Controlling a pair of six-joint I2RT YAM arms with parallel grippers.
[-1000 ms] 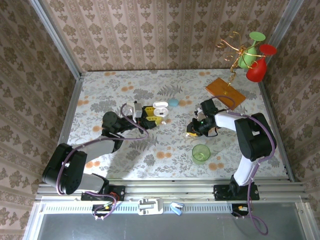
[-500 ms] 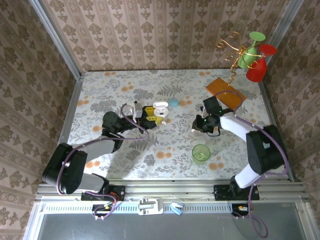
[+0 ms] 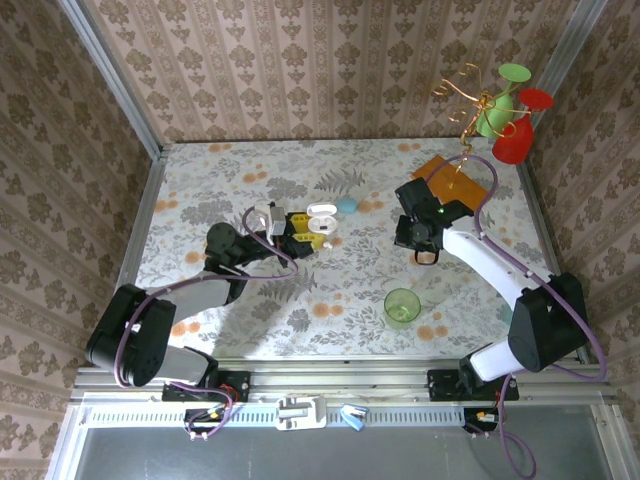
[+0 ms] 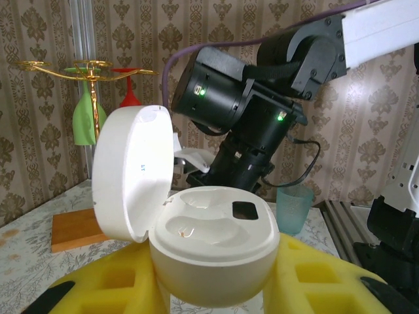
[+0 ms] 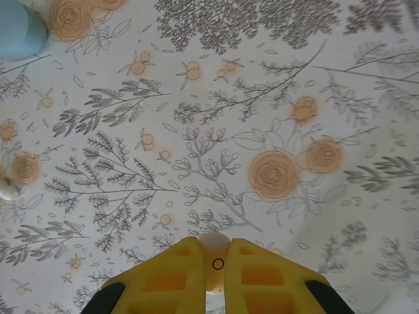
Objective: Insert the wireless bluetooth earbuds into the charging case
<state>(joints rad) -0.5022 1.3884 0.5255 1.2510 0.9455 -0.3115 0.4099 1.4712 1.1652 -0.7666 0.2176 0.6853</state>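
Pinched shut on one tiny white earbud (image 5: pixel 213 256) at the bottom centre of the right wrist view: the right gripper (image 5: pixel 214 247), held over the floral tablecloth (image 5: pixel 275 98). Clamped between the yellow pads of the left gripper (image 4: pixel 216 288), mid-frame in the left wrist view: the white charging case (image 4: pixel 216 242), lid swung open to the left. Ringed by brown damask wallpaper (image 3: pixel 330 70) in the top view, with a green cup (image 3: pixel 402 306) lower right of centre and a pale blue case (image 3: pixel 346 204) above centre.
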